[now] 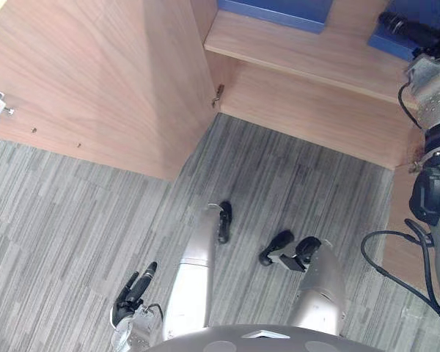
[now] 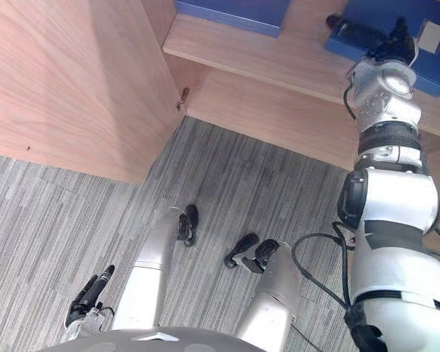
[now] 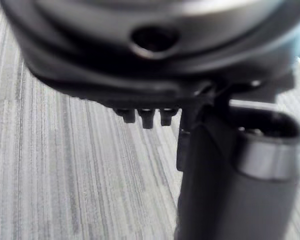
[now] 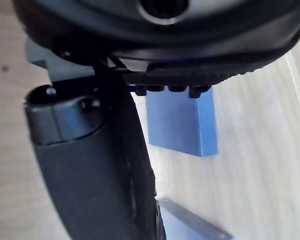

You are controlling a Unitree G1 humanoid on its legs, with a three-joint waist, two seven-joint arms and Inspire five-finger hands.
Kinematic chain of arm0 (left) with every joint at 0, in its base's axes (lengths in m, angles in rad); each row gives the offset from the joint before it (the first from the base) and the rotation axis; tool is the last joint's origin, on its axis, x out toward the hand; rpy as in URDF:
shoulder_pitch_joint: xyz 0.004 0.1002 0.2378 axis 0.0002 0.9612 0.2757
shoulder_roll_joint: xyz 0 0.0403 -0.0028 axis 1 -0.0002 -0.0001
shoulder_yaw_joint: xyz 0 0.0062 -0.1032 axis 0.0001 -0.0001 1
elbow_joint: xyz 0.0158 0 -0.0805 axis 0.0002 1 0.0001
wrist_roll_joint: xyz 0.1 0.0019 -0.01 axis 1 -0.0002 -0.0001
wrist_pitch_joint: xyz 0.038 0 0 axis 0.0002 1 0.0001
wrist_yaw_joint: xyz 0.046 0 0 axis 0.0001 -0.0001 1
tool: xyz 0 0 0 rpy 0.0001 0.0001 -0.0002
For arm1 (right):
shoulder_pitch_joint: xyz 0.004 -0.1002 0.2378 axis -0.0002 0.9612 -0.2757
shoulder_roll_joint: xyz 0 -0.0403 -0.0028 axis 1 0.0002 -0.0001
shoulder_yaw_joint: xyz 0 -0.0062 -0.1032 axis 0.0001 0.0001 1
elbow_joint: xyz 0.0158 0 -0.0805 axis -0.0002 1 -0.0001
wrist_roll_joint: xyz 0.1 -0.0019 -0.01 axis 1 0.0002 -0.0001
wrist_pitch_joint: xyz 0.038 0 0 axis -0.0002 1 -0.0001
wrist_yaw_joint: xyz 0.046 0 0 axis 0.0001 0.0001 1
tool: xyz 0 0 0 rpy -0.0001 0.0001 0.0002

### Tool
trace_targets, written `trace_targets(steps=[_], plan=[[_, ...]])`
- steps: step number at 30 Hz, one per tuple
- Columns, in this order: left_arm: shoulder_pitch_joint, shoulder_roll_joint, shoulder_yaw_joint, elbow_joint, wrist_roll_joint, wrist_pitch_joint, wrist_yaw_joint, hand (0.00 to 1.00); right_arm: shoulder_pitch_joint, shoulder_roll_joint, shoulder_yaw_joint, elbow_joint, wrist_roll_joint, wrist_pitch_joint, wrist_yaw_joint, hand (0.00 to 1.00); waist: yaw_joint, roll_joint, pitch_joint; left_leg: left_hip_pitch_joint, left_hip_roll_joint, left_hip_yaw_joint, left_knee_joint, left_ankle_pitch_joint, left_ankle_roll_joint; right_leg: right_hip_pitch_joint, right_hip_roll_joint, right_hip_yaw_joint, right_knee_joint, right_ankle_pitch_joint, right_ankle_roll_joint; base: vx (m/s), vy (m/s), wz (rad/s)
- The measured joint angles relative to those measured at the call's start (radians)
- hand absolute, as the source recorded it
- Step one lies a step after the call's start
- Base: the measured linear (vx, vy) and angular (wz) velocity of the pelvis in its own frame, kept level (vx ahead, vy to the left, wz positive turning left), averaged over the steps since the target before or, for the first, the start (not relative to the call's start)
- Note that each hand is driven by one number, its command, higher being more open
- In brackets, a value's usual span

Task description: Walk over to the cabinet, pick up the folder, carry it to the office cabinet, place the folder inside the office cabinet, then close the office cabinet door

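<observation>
Cabinet point(image 1: 95, 73) pale wood grain. Folder point(image 1: 275, 13) blue, second folder point(image 2: 436, 70) blue. Carpet point(image 1: 59, 220) grey, fine streaks.

left hand point(image 1: 134, 290) hangs, right hand point(image 2: 367, 33) raised, fingers straight

I'm looking at an office: grey striped carpet point(image 1: 73, 220), wooden cabinet point(image 1: 315, 110) with blue folders point(image 2: 235, 11) on shelves
</observation>
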Motion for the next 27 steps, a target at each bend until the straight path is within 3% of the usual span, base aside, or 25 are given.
trace_targets(steps=[1, 3, 6, 10, 13, 16, 22, 27], plan=[[0.001, 0.003, 0.0, 0.0, 0.001, 0.001, -0.004, 1.0, 0.012, 0.0, 0.013, -0.001, -0.054, 0.001, 0.01, 1.0, 0.001, 0.0, 0.0, 0.002, 0.0, 0.0, -0.001, 0.0, 0.0, 0.001, 0.0, 0.0, -0.001, 0.0, 0.0, -0.01, 0.035, -0.03], [0.002, 0.02, -0.002, 0.008, 0.003, 0.001, -0.021, 1.0, 0.064, 0.0, 0.07, -0.016, -0.316, 0.012, 0.076, 1.0, 0.006, 0.0, 0.0, 0.007, 0.006, 0.006, -0.006, -0.002, -0.003, 0.002, 0.008, 0.006, -0.008, 0.002, 0.002, -0.01, 0.036, -0.08], [0.003, 0.036, -0.002, 0.018, 0.033, 0.003, -0.033, 1.0, 0.142, 0.0, 0.099, -0.043, -0.452, 0.013, 0.15, 1.0, 0.016, -0.001, 0.0, 0.009, 0.01, 0.01, -0.01, -0.006, -0.009, -0.003, 0.013, 0.011, -0.012, 0.003, 0.003, -0.01, 0.033, -0.06], [0.003, 0.037, -0.018, 0.027, 0.04, 0.003, -0.043, 1.0, 0.209, 0.0, 0.111, -0.092, -0.545, -0.018, 0.201, 1.0, 0.016, -0.001, 0.001, 0.008, 0.011, 0.01, -0.011, -0.006, -0.008, -0.004, 0.013, 0.011, -0.012, 0.003, 0.003, 0.0, 0.017, 0.0], [-0.003, 0.042, -0.132, 0.037, 0.039, 0.006, -0.041, 1.0, 0.212, -0.002, 0.175, -0.094, -0.642, -0.027, 0.216, 1.0, 0.002, -0.002, 0.001, 0.008, 0.011, 0.011, -0.011, -0.006, -0.007, -0.005, 0.013, 0.012, -0.014, 0.006, 0.005, -0.02, 0.044, -0.01], [-0.007, 0.015, -0.177, 0.035, 0.03, 0.004, -0.043, 1.0, 0.212, -0.006, 0.176, -0.093, -0.743, -0.025, 0.254, 1.0, -0.002, -0.004, 0.002, 0.007, 0.011, 0.012, -0.011, -0.006, -0.005, -0.005, 0.014, 0.012, -0.018, 0.01, 0.008, -0.02, 0.048, -0.02], [-0.006, 0.005, -0.164, 0.053, 0.028, 0.02, -0.04, 1.0, 0.212, -0.063, 0.231, -0.096, -0.835, -0.016, 0.316, 1.0, 0.001, -0.006, 0.006, 0.006, 0.011, 0.016, -0.014, -0.002, 0.007, -0.005, 0.015, 0.014, -0.028, 0.017, 0.015, -0.01, 0.052, -0.02], [-0.031, 0.004, -0.145, 0.055, -0.013, 0.036, -0.031, 1.0, 0.209, -0.09, 0.321, -0.301, -0.875, 0.029, 0.329, 1.0, -0.017, -0.01, 0.033, 0.009, 0.049, 0.049, -0.013, -0.006, 0.017, -0.03, 0.053, 0.048, -0.054, 0.048, 0.015, -0.03, 0.054, -0.3]])
